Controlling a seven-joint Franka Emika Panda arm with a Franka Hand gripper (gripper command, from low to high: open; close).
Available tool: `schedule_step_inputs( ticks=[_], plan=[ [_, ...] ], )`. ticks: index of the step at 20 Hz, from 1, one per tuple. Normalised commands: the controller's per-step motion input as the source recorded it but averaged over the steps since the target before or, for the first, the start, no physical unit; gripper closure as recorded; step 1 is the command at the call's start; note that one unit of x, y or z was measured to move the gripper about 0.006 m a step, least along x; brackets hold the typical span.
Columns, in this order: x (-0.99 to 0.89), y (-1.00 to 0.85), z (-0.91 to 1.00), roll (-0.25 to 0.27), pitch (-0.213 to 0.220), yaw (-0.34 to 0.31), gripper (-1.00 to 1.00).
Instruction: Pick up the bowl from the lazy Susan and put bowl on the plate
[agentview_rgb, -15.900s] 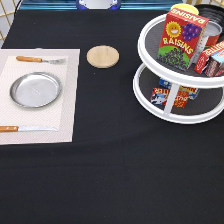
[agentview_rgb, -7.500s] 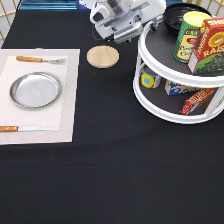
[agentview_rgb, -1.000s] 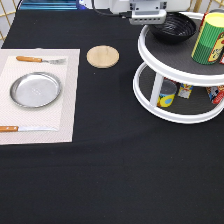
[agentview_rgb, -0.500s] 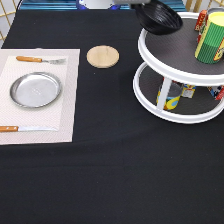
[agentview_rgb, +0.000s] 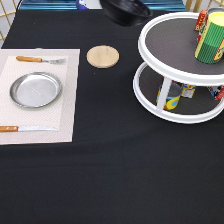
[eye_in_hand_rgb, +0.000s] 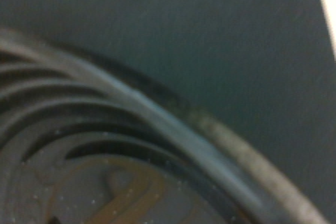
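From my remote seat: a black cloth covers the bench (agentview_rgb: 110, 175) edge to edge under even light, with a blue strip (agentview_rgb: 50, 6) and pale lattice (agentview_rgb: 4, 22) along its far side.

Ribbed inside and rim of the bowl (eye_in_hand_rgb: 112, 150), close up

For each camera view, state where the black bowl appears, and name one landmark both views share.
Exterior view: the bowl is at the top edge, off the lazy Susan and just to its left; the gripper is not in view.
Wrist view: the bowl's ribbed inside and rim fill most of the picture.
Shared landmark: the black tablecloth.
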Motion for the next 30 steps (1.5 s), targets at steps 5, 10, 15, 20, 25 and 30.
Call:
schedule_step_inputs(
  ticks=[5,10,15,20,25,30],
  plan=[
    [0.06,-0.59,-0.30,0.019,-0.235,-0.148,1.00],
    [0.00,-0.23,-0.29,0.014,-0.217,-0.276,1.00],
    [-0.08,-0.07,-0.32,0.033,-0.124,-0.321,1.00],
    [-0.34,-0.14,-0.41,0.100,0.005,-0.297,1.00],
    [-0.38,-0.27,-0.21,0.123,0.084,-0.253,1.00],
    [-0.31,-0.28,-0.29,0.053,0.032,-0.268,1.00]
  ],
)
